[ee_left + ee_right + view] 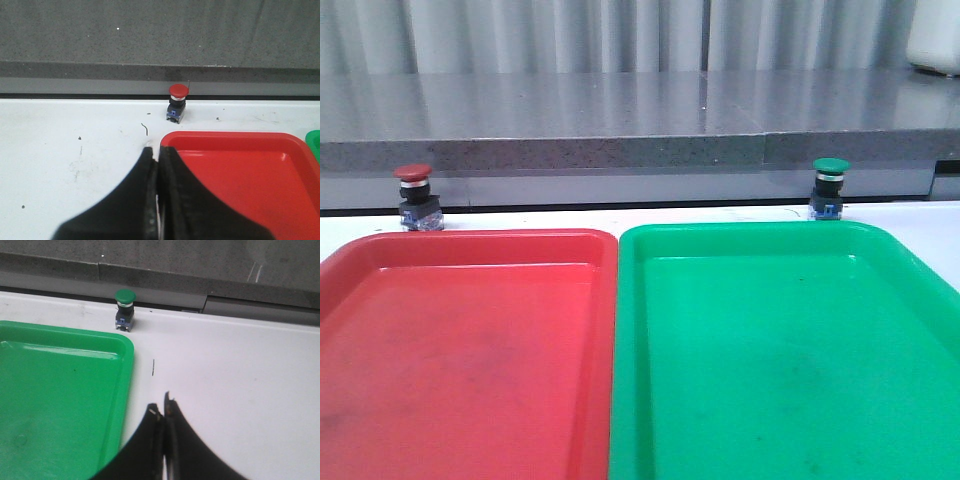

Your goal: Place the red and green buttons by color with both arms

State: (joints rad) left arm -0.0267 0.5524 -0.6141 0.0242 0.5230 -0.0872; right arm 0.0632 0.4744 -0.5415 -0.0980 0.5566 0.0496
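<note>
The red button (413, 196) stands upright on the white table behind the red tray (460, 250). It also shows in the left wrist view (177, 102). The green button (828, 187) stands upright behind the green tray (750, 240), and shows in the right wrist view (124, 309). Neither arm shows in the front view. My left gripper (157, 151) is shut and empty, over the red tray's (235, 137) near-left corner, well short of the red button. My right gripper (162, 407) is shut and empty, over bare table beside the green tray (90, 342).
The two trays lie side by side and touch along their long edges. A raised grey stone ledge (620, 120) runs along the back, just behind both buttons. A white container (935, 40) stands on it at the far right.
</note>
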